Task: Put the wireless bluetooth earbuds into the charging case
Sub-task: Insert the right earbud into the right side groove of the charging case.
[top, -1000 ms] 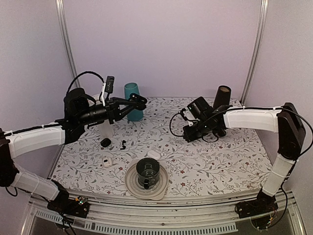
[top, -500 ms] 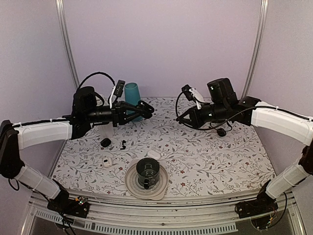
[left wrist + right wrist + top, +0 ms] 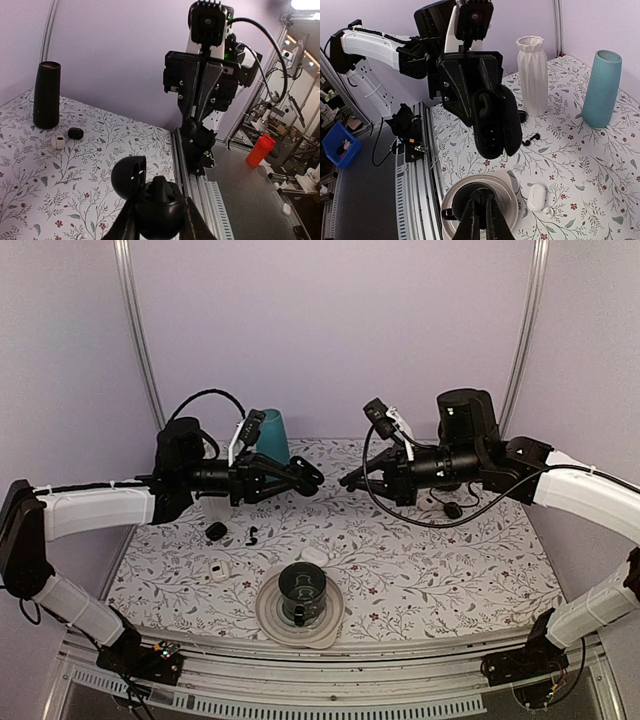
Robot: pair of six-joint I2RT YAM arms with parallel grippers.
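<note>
Tally on the bench (image 3: 450, 570), counting now: two vases, a teal vase (image 3: 274, 432) and a white vase (image 3: 534, 75). One black cylinder (image 3: 46, 95). One mug (image 3: 301, 592), one plate (image 3: 268, 618). Two closed black pods, left pod (image 3: 216, 531) and right pod (image 3: 453, 510). One open charging case (image 3: 306, 476), held up off the bench in my left gripper. Three white pieces: near-left piece (image 3: 219, 570), middle piece (image 3: 313, 556), far-right piece (image 3: 59, 141). And just one hook-shaped earbud (image 3: 252, 535) showing.
</note>
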